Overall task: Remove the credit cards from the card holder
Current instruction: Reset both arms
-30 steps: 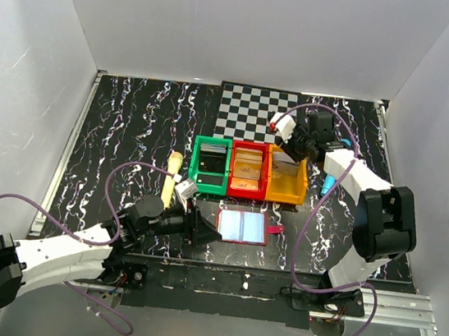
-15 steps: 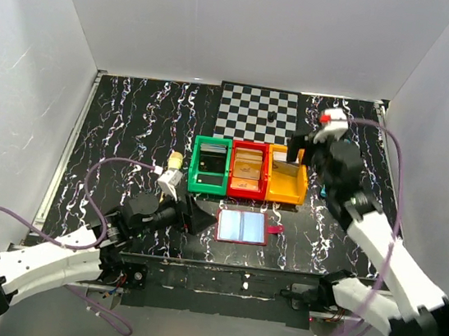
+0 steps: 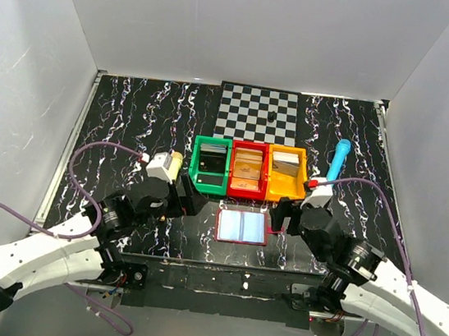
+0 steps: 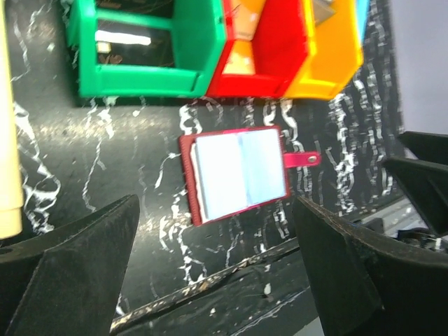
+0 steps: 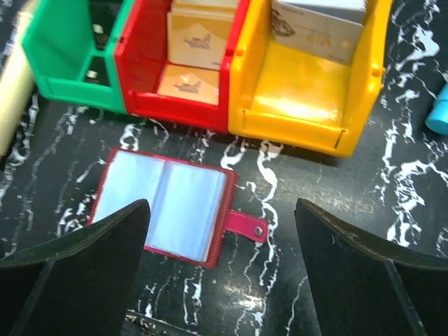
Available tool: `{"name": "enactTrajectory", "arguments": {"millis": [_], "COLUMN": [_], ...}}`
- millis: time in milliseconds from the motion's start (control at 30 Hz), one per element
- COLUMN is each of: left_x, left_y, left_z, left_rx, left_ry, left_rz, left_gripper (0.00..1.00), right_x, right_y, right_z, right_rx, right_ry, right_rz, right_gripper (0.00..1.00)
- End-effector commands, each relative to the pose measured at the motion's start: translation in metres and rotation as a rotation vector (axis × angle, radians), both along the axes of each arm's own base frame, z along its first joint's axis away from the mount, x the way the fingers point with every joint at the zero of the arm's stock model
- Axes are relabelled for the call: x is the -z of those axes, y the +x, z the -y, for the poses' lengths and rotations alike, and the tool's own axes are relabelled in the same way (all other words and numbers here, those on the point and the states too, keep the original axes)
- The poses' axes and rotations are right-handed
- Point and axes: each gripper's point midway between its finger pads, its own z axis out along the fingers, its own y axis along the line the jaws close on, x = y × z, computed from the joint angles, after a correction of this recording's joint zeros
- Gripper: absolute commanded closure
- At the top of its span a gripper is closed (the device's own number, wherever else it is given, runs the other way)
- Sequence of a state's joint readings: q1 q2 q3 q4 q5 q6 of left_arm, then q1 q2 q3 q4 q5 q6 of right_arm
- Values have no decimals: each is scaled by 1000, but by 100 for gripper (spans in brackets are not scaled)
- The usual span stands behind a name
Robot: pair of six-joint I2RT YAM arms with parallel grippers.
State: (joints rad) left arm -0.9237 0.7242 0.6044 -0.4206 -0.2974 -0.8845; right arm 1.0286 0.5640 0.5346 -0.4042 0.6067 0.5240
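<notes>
Your left claw (image 3: 191, 201) and right claw (image 3: 282, 215) both gape wide, holding nothing; the card holder (image 3: 242, 226) lies open just below, between them; its sleeves look empty, so little seems left.

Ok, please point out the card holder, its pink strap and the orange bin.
card holder (image 5: 164, 206): right wrist view, on its pale open inside.
pink strap (image 5: 245, 225): right wrist view, on its middle.
orange bin (image 5: 290, 133): right wrist view, on its front wall.

No legible text, brand or number. The card holder (image 5: 164, 203) shows plain pale blue inside; cards (image 5: 198, 31) in the red bin (image 5: 178, 117) carry printing too blurred to read.
</notes>
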Motion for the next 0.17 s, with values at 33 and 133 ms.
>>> {"name": "enactTrajectory", "arguments": {"millis": [33,133], "left_x": [11,14], "left_y": [-2,-5], "left_z": [-13,-10], "left_rx": [-69,-65], "left_ry": [29,24], "left_rz": [-69,-98], "left_gripper": [11,9], "right_x": [-17,-21], "right_y": [2,-2], "right_z": [1,-13], "right_rx": [34,-47], "right_ry": [-20,-4], "right_rz": [-21,-16], "right_gripper": [7,7]}}
